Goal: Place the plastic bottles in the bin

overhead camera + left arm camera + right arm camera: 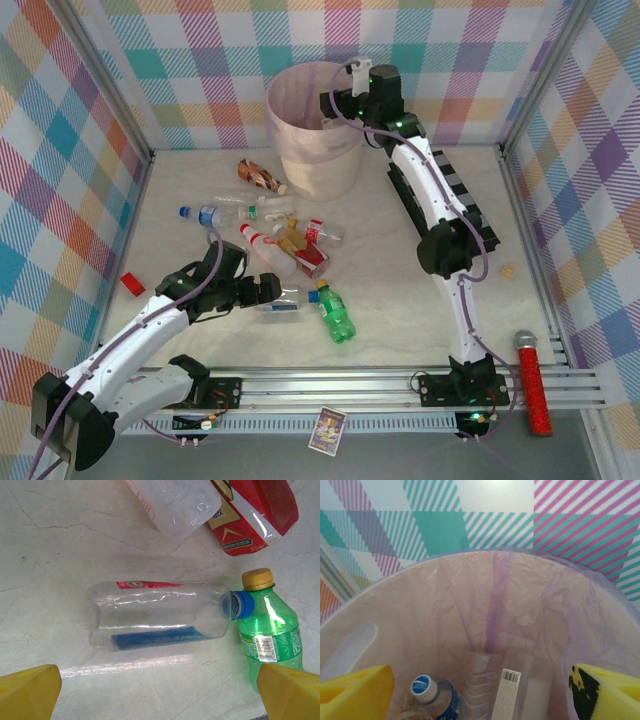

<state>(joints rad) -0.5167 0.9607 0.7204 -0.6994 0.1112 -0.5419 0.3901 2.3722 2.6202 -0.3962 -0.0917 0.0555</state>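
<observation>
The right gripper (480, 692) hangs over the bin (445, 605) at the far edge of the bench (400, 300), jaws spread and gripping nothing, placed so a bottle would drop inside; in it lie a blue-capped bottle (427, 695) and a barcode-labelled clear bottle (506, 692); the left gripper (159, 692), fully spread and empty, straddles a clear bottle (155, 615) lying on its side beside a green bottle (267, 630), likely its next pick; more bottles (285, 235) litter the bench's middle.

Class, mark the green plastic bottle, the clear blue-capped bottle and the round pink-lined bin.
green plastic bottle (268, 624): left wrist view, upper body.
clear blue-capped bottle (155, 616): left wrist view, mid-body.
round pink-lined bin (315, 165): top external view, outer wall.
</observation>
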